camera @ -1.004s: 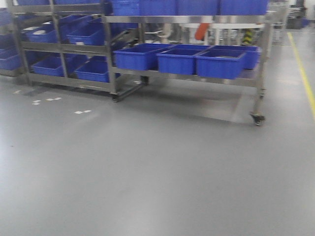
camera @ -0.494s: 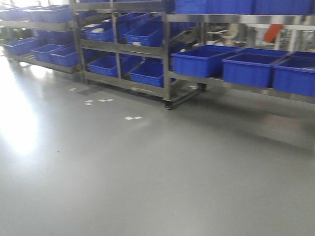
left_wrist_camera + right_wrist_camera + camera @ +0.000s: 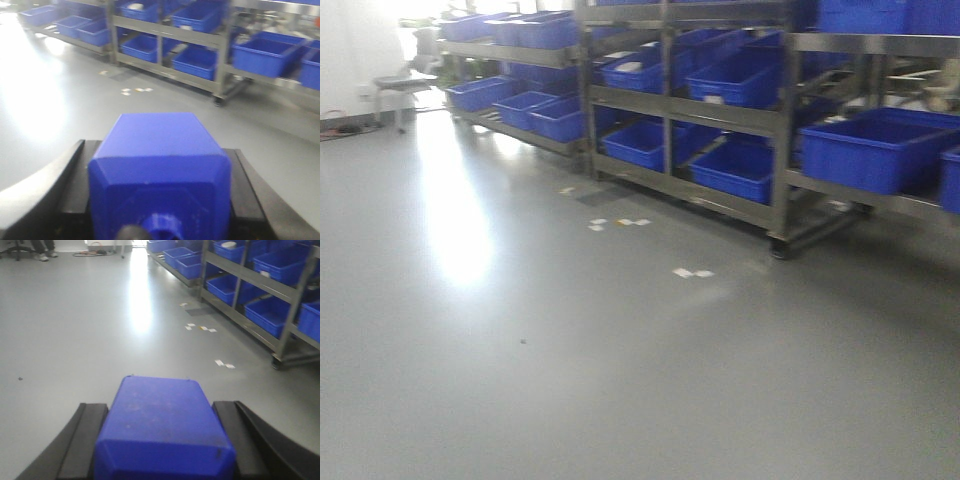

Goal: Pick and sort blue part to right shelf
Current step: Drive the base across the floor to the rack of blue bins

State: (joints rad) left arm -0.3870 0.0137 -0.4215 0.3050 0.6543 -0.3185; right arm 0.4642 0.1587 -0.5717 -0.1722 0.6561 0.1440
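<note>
My left gripper (image 3: pixel 159 167) is shut on a blue part (image 3: pixel 157 145), a chunky block whose faceted end faces the camera between the black fingers (image 3: pixel 75 170). In my right gripper (image 3: pixel 160 410), also shut, sits a second blue part (image 3: pixel 160 425), a flat-topped block flanked by black fingers (image 3: pixel 227 425). The right shelf (image 3: pixel 880 198), a steel rack carrying large blue tubs (image 3: pixel 875 150), stands at the right edge of the front view and at the upper right of the left wrist view, where its front rail (image 3: pixel 285 81) shows. Neither gripper appears in the front view.
A steel rack of smaller tilted blue bins (image 3: pixel 720 110) stands left of the right shelf, with another low rack (image 3: pixel 520 100) beyond it. White tape marks (image 3: pixel 692 272) dot the grey floor. A chair (image 3: pixel 400 85) is at the far left. A bright glare patch (image 3: pixel 460 230) lies on the floor.
The front view has swung to the left: the racks have slid rightward across the picture, the large-tub shelf is now at the right edge, and more open floor shows.
</note>
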